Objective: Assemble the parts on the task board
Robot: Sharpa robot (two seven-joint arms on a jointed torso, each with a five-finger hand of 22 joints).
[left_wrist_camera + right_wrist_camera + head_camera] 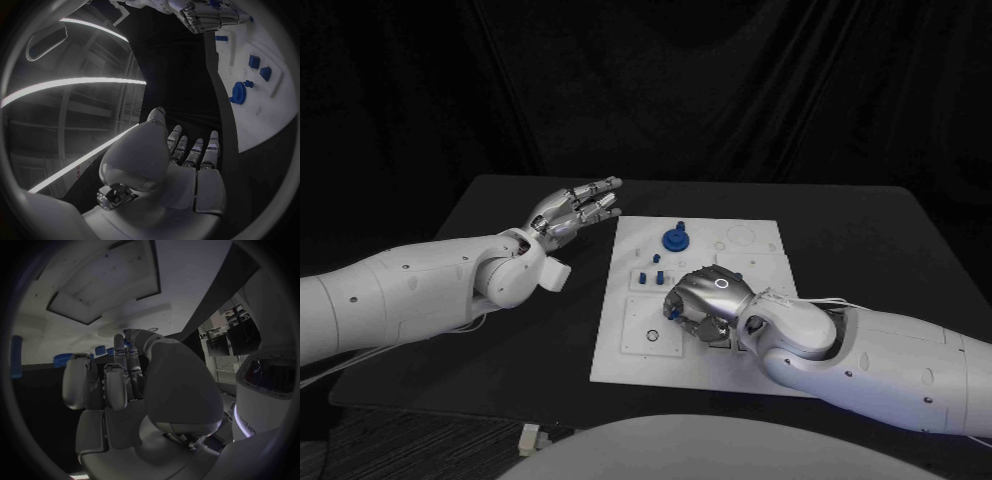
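Judging by their look, the small blue parts are light, rigid moulded pieces: nothing here should bend or crush, but smooth plastic this small can slip or tip out of a loose pinch, so each wants taking by its sides between fingertips, low enough not to topple.

The task board (747, 250) lies flat in the middle of the tabletop (877, 230). A blue gear-like disc (675, 240) with a short blue peg (681, 225) just beyond it stands on the board's far half, and a few small blue blocks (653, 275) sit near the board's left edge, between the disc and the right hand (711, 305).

That right hand is down over the board's near-left part, fingers curled under the palm. Something blue shows at its fingertips (675, 312), so it seems to be pinching or pressing a part, though I cannot tell which.

The left hand (574, 212) hovers off the board's far-left corner, fingers spread and holding nothing.

Open room lies to the board's right and beyond its far edge. The board's left side is tighter, since the left arm sits close there. The board's raised edges and recesses could catch a dragged fingertip, so lifts should go straight up.
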